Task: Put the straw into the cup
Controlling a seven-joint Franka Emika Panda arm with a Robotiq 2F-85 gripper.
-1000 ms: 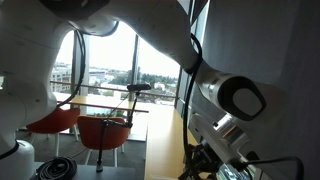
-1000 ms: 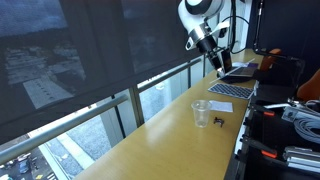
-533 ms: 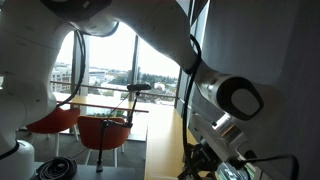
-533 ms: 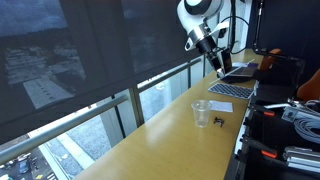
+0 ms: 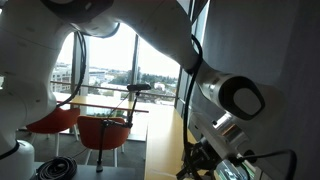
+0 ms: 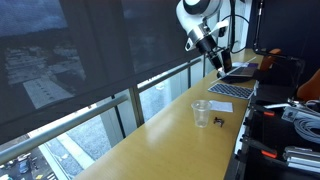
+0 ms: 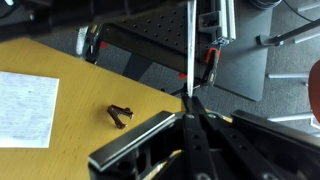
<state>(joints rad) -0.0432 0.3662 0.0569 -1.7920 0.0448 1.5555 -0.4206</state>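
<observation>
A clear plastic cup (image 6: pixel 201 113) stands upright on the long wooden counter (image 6: pixel 165 130). My gripper (image 6: pixel 217 62) hangs high above the counter, beyond the cup and toward the laptop. In the wrist view the gripper (image 7: pixel 191 101) is shut on a thin white straw (image 7: pixel 190 45), which sticks straight out past the fingertips. The cup is out of the wrist view. In an exterior view the arm (image 5: pixel 225 100) fills the picture close up and hides part of the counter.
A small dark clip-like object (image 6: pixel 219 121) lies next to the cup and also shows in the wrist view (image 7: pixel 120 115). A white sheet (image 7: pixel 25 105) lies on the counter. A laptop (image 6: pixel 240 70) and a flat pad (image 6: pixel 232 90) sit at the far end. Equipment racks (image 6: pixel 285 125) line the counter's side.
</observation>
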